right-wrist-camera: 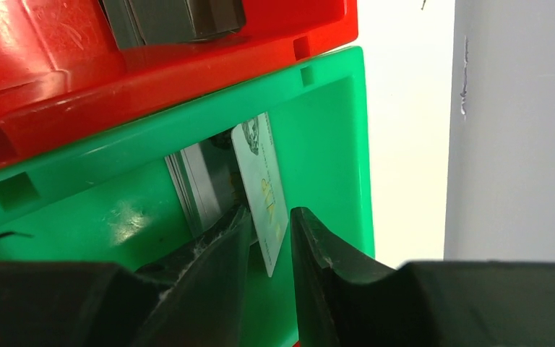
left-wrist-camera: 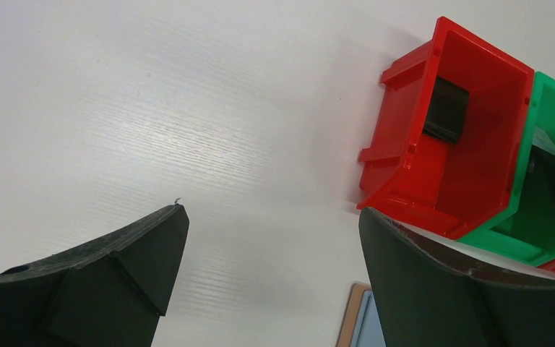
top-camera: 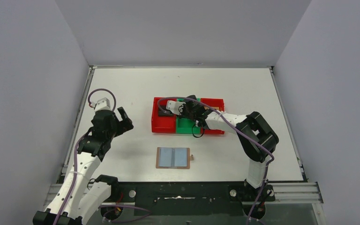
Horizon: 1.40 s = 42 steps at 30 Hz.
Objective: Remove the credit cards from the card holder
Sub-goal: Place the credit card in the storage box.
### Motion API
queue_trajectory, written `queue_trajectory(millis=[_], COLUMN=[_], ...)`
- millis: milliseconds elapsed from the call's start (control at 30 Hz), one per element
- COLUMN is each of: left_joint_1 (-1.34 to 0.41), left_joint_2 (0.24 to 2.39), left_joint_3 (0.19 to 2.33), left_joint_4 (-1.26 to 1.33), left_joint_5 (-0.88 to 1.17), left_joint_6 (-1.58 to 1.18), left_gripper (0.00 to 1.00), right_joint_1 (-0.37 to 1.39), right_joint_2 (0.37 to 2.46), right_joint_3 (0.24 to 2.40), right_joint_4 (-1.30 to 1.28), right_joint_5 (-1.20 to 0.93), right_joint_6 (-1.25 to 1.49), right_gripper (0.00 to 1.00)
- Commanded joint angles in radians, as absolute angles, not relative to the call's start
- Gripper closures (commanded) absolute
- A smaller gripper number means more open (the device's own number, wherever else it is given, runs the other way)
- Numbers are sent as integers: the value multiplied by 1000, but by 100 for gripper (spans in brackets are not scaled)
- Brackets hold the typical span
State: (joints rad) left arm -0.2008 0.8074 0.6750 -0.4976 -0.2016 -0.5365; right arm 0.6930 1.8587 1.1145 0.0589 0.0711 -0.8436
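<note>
The right fingers stand slightly parted around a pale credit card in the green bin; whether they pinch it I cannot tell. The left fingers, spread wide, hold nothing. The card holder lies open by the table's near edge, its slots seemingly empty, so the task looks far from done.

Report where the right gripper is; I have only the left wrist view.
Observer: The right gripper is down in the green bin, jaws slightly apart either side of a pale card standing on edge.
Operator: Say whether it grips it.
Observer: Cannot tell; silver-grey cards lean just behind it.
Operator: Check the card holder.
Observer: The card holder lies opened flat, lining up, on the table in front of the green bin.
</note>
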Motion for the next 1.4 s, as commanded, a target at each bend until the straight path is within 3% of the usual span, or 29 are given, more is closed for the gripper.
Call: queue_trajectory(millis=[0, 200, 367, 1233, 1367], left_joint_1=[-196, -196, -196, -196, -196], left_joint_2=[802, 795, 794, 814, 816], left_joint_3=[685, 686, 684, 681, 680], left_joint_4=[-478, -482, -483, -479, -478], left_joint_5=[-207, -209, -208, -188, -186], left_joint_6=[-522, -523, -525, -520, -520], left_gripper=[9, 9, 9, 9, 9], right_joint_1=[685, 684, 674, 670, 670], right_joint_2=[1823, 1851, 1864, 1840, 1844], right_joint_3=[1152, 1168, 1207, 1129, 1133], right_joint_4=[78, 88, 64, 17, 10], right_joint_5=[54, 85, 83, -36, -8], right_joint_6=[-792, -773, -738, -874, -850], right_gripper=[72, 78, 100, 100, 91])
